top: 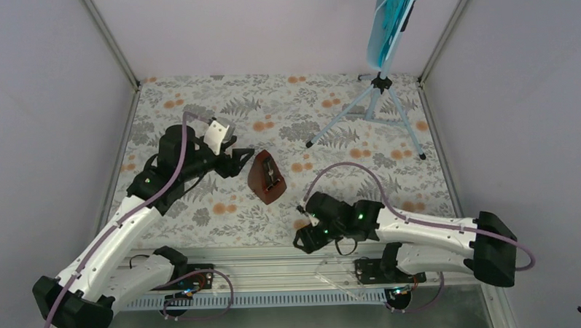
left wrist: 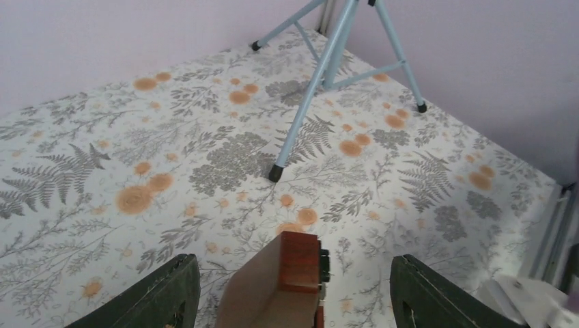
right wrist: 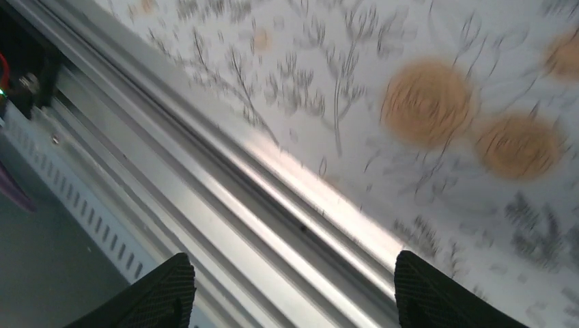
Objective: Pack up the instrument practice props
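R gripper spread wide, empty, low over the front rail. Further in, L gripper gapes either side of the metronome, not touching it. Stand w/ music sheet in far right corner. Risk: an off-centre squeeze on sloped sides could tip the metronome or pop it out.

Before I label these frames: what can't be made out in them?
1. Teal sheet and music stand: tops cut off by the top view's upper edge; print too small to read.
2. Metronome: left wrist view's bottom edge cuts off its lower body.
3. Tablecloth: pattern motion-blurred in the right wrist view.
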Available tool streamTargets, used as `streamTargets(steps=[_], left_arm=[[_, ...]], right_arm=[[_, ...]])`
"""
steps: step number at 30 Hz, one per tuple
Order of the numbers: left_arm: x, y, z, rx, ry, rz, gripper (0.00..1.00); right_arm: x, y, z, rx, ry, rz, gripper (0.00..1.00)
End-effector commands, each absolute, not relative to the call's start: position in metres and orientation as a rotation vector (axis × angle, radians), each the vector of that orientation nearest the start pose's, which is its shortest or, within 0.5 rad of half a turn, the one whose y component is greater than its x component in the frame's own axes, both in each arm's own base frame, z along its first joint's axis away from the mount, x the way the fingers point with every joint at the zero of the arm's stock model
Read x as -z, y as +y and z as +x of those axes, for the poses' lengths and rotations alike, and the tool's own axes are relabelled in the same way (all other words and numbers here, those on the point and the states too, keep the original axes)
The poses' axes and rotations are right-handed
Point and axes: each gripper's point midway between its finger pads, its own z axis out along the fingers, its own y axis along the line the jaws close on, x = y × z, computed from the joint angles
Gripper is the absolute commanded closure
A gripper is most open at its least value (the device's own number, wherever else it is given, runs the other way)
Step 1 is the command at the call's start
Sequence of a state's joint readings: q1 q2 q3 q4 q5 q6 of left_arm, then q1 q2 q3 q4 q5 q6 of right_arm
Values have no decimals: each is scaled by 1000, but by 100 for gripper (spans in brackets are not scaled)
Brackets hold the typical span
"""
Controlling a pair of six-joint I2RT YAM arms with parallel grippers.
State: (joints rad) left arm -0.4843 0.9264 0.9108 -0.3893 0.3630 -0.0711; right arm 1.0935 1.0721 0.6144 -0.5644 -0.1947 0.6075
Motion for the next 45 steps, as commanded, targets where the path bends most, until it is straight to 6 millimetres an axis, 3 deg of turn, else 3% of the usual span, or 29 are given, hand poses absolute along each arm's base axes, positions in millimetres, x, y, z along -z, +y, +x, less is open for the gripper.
streamTargets(steps=[1,5,10,15,22,28,30,33,36,38,41,45], left_arm=[[-288,-199,275,602,1884,654,30],[-278,-199,278,585,1897,665,30],[-275,-195,278,550,1900,662,29],[-271,-195,279,543,1905,671,29],[-267,-196,278,551,1912,683,29],[-264,-217,261,761,1935,680,30],[-262,-231,249,848,1958,660,31],[-252,-270,213,1067,1965,675,33],[-228,-314,166,1269,1985,725,37],[-208,-335,139,1312,2027,747,38],[-198,-357,109,1366,2037,777,39],[-187,-368,94,1403,2048,758,40]], right_arm=[[-64,240,60,-664,2910,-561,31],[-58,252,25,-714,2976,-493,25],[-41,228,5,-544,3056,-290,22],[-54,205,4,-519,3043,-18,20],[-62,189,9,-420,3036,14,17],[-66,167,4,-378,3083,154,17],[-76,163,10,-402,3045,206,18],[-91,165,23,-486,2965,284,18],[-106,171,39,-601,2858,367,20],[-118,173,52,-667,2780,417,21],[-135,174,72,-732,2656,458,24],[-157,183,96,-811,2508,453,25]])
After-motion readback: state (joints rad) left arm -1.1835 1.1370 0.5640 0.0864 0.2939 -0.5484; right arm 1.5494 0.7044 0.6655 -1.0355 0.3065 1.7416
